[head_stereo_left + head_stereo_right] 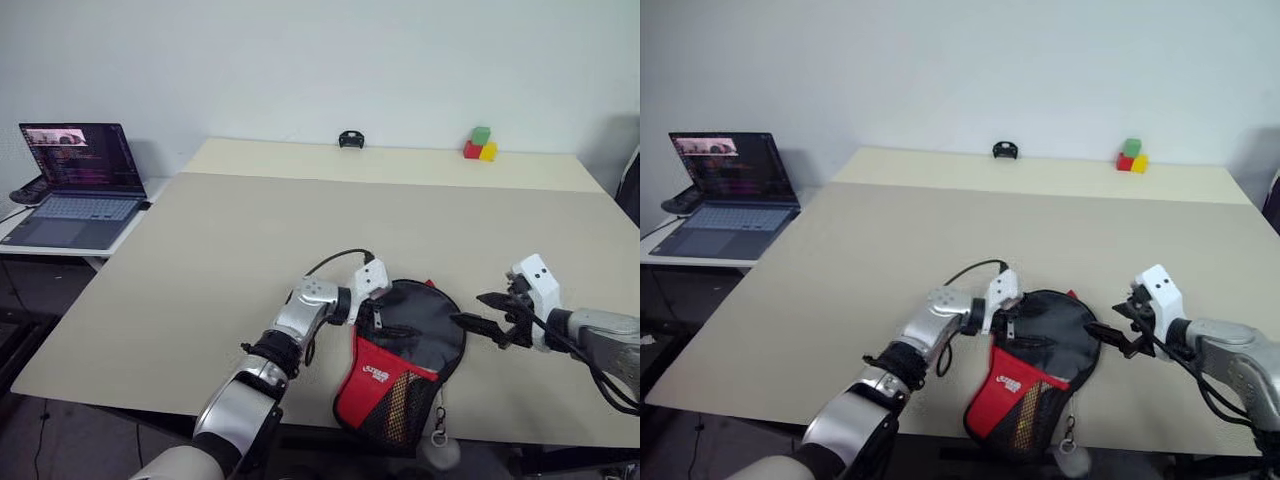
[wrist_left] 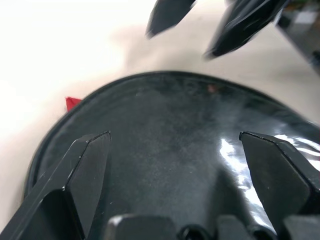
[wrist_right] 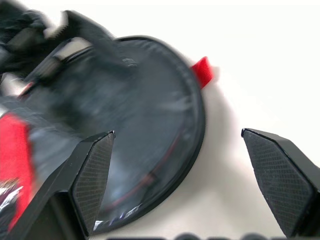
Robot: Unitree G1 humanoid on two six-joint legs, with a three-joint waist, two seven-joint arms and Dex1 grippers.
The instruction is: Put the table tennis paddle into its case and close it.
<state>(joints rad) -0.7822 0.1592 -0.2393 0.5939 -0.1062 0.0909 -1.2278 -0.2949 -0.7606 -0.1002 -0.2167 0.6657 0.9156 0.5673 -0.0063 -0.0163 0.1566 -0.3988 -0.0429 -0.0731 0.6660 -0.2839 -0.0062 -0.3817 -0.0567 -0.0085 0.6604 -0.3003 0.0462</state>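
The soft paddle-shaped case, black fabric on its round part with a red lower section bearing a mesh pocket and a white logo, is lying flat at the near edge of the wide beige counter, at about six o'clock in the head views. Its red narrow end is reaching the counter's near edge, and a small round grey-white ball is dangling from it below that edge. A small red tab is sticking out from the case's round rim. Whether the paddle is lying inside cannot be told.

The left gripper is hovering at the nine o'clock side of the case's round part, its black fingers standing wide apart over the black fabric and holding nothing. The right gripper is hanging just beside the case's three o'clock rim, its fingers likewise spread wide and empty, apart from the fabric.

At the counter's far edge, a small black object is sitting at twelve o'clock, and a cluster of green, red and yellow blocks at one o'clock. An open laptop with a lit screen is standing on a side desk at ten o'clock.
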